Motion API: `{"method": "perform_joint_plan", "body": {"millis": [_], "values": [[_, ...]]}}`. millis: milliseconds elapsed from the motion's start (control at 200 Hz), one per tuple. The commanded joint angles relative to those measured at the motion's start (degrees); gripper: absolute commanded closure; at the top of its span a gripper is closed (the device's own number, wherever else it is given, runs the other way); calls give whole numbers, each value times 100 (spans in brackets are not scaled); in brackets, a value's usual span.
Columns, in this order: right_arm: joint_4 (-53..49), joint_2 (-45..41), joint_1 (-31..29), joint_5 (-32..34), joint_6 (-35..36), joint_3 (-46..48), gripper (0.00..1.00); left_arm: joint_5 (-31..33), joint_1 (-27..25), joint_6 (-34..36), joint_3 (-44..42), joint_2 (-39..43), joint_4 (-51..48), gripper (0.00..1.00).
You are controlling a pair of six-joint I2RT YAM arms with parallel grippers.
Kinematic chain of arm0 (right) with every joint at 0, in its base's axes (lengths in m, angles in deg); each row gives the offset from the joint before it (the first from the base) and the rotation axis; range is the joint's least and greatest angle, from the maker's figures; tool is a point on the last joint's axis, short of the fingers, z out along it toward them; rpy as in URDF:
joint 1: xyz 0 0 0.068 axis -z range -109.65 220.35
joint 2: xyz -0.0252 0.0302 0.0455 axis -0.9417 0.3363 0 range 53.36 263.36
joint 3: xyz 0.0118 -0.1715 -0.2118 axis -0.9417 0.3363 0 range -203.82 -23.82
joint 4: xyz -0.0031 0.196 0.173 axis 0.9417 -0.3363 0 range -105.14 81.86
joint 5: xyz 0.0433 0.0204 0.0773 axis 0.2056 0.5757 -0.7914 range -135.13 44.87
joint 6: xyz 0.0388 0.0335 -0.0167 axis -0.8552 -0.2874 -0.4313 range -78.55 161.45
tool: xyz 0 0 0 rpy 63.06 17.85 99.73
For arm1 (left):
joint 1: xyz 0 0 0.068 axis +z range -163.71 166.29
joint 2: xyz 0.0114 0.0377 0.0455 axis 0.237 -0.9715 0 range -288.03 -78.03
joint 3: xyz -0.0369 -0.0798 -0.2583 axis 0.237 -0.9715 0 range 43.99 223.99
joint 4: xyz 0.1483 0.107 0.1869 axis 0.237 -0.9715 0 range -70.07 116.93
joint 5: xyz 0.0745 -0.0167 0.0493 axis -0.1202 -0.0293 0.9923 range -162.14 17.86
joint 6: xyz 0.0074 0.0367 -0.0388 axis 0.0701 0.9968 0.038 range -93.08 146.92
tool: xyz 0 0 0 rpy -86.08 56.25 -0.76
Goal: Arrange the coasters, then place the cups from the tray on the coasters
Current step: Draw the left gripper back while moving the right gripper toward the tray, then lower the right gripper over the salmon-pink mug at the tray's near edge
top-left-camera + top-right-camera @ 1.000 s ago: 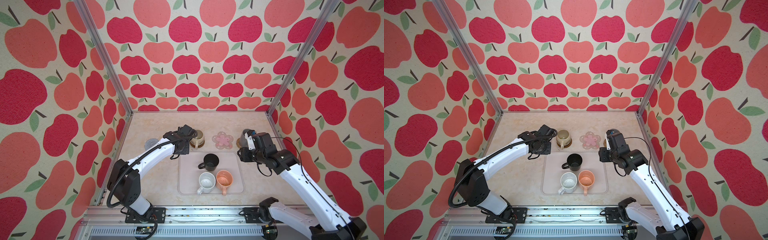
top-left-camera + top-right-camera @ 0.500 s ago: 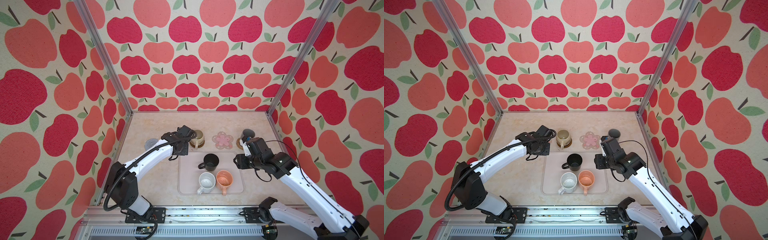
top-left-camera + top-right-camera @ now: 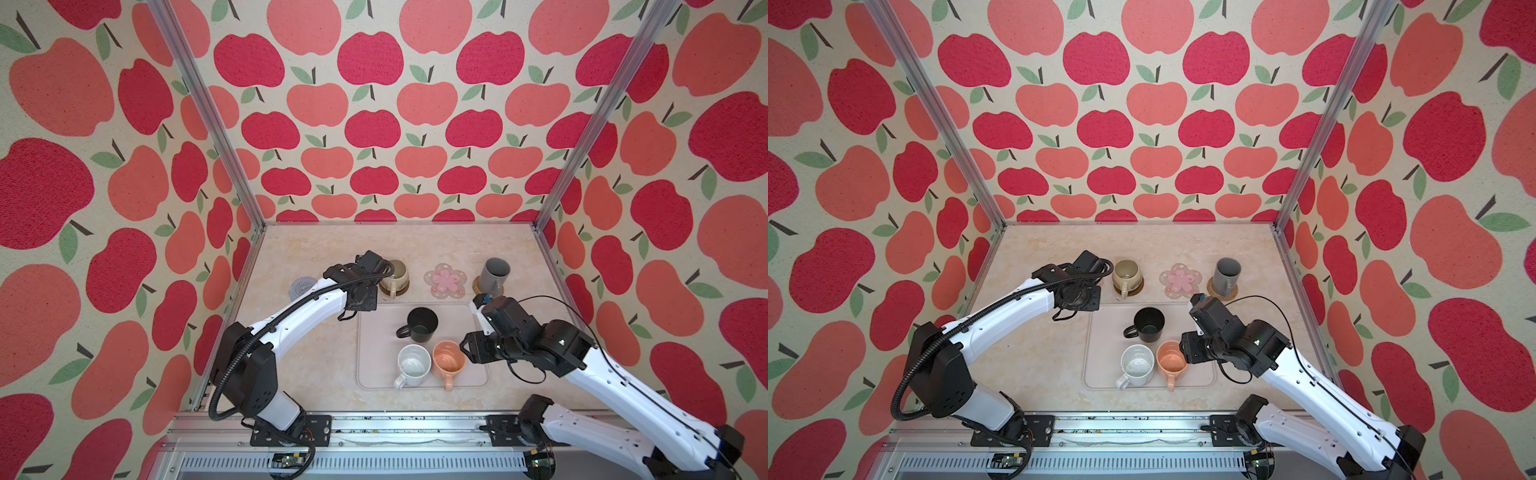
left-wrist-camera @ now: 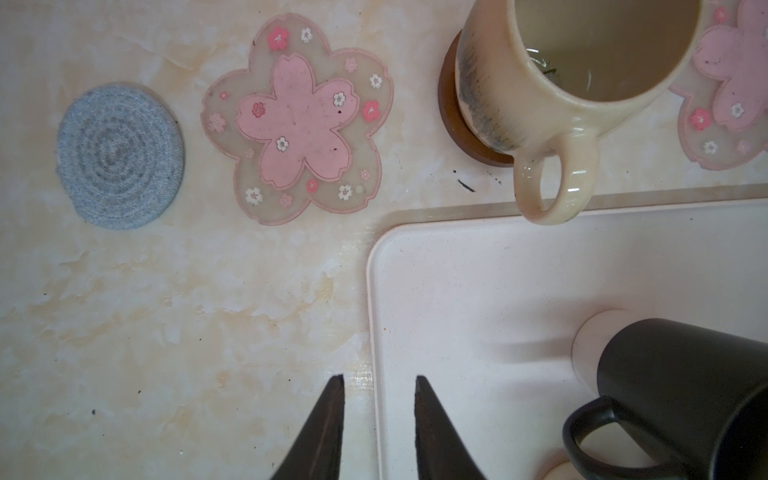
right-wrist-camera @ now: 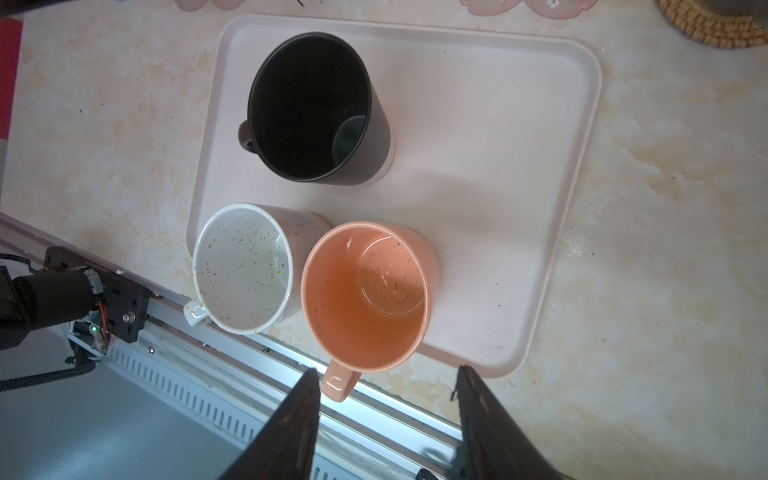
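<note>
In both top views two cups are judged served: the cream mug [image 3: 395, 276] on the dark wooden coaster [image 3: 405, 289] and the tall grey mug [image 3: 493, 275] on the rattan coaster [image 3: 476, 286], both beyond the tray's [image 3: 374, 357] far edge. The black mug [image 3: 422, 326], white mug [image 3: 413, 366] and peach mug [image 3: 448, 362] stand on the tray.

In the left wrist view the left gripper [image 4: 379, 378] is held over the tray's left edge near its far corner, jaws narrowly parted and empty. A pink flower coaster [image 4: 297, 124] and the grey crocheted coaster [image 4: 119, 156] lie bare on the bench.

In the right wrist view the right gripper [image 5: 387, 370] is pointed down, jaws wide and empty, seemingly above the peach mug's handle. A descent and a grip on that mug are called for next.
</note>
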Motion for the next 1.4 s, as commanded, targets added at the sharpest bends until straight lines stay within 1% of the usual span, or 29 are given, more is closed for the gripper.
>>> {"method": "perform_joint_plan", "body": {"millis": [0, 95, 215, 310, 390, 440, 490, 555, 660, 680, 700, 775, 865, 986, 1236, 1396], "values": [[-353, 149, -231, -56, -6, -115, 44, 20, 32, -55, 156, -79, -211, 69], [-388, 203, -456, -180, 39, -123, 44, 88, 43, -74, 58, -51, -346, 69], [-448, 193, -755, -293, -77, -59, 44, 117, 113, -106, -69, 78, -419, 69], [-528, 133, -1017, -198, -228, -56, 45, 83, 163, -109, -146, 202, -397, 69], [-557, 94, -1166, -112, -368, -36, 48, 34, 231, -85, -160, 258, -370, 69], [-555, 116, -1227, -100, -446, -26, 54, 20, 259, -74, -147, 262, -372, 69], [-515, 172, -1335, -90, -505, -10, 67, 20, 262, -74, -127, 262, -378, 69], [-378, 278, -1486, -113, -555, 23, 76, 13, 261, -89, -125, 270, -378, 69], [-9, 449, -1691, -192, -589, 70, 89, -4, 265, -126, -175, 313, -370, 70], [84, 482, -1692, -212, -586, 78, 90, -6, 266, -135, -186, 328, -369, 70], [170, 515, -1890, -253, -595, 105, 92, -8, 264, -143, -199, 334, -365, 70], [469, 704, -2015, -350, -614, 150, 97, -2, 266, -177, -243, 388, -366, 70], [621, 1016, -2091, -357, -597, 171, 100, 20, 269, -214, -307, 479, -356, 70], [614, 1330, -2090, -411, -523, 153, 100, 37, 275, -249, -378, 595, -368, 70], [217, 1708, -2088, -288, -499, 176, 100, 73, 323, -348, -568, 786, -292, 70], [357, 1730, -1940, -330, -557, 447, 100, 47, 352, -372, -609, 872, -150, 71]]}}
